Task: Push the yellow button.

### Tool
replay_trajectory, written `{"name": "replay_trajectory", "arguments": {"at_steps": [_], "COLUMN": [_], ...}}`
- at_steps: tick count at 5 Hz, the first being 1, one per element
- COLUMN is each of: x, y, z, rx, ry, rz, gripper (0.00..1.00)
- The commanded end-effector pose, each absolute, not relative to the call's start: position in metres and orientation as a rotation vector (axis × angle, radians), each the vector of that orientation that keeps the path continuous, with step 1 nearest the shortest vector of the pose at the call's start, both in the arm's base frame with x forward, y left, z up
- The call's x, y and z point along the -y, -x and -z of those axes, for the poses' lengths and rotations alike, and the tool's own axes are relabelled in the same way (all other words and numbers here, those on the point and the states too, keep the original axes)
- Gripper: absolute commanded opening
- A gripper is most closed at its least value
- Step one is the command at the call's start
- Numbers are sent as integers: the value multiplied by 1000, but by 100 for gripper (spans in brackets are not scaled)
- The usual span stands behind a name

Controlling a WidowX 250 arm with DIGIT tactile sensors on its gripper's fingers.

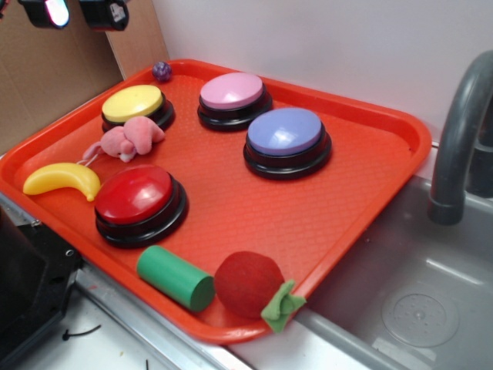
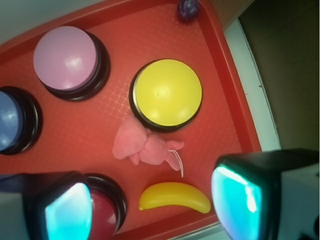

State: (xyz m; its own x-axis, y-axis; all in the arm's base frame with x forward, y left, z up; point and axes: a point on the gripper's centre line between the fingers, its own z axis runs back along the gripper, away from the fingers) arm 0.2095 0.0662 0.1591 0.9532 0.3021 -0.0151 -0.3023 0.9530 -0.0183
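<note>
The yellow button sits on its black base at the back left of the orange tray. My gripper hangs high above the tray's left side, open, with nothing between its fingers. In the wrist view the yellow button lies ahead of the gripper, past a pink plush toy and a yellow toy banana. Only the fingertips show at the top edge of the exterior view.
Also on the tray are a red button, pink button, purple button, green cylinder, red strawberry toy and a small purple ball. A grey sink and faucet stand to the right.
</note>
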Motion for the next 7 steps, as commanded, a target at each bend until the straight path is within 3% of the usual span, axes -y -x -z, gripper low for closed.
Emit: {"name": "replay_trajectory", "arguments": {"at_steps": [1,7], "x": [-63,-54], "y": [-212,-200], "z": [-188,-202], "rx": [66,77], "ry": [9,19], "rz": [-277,-254], "gripper": [100,100]}}
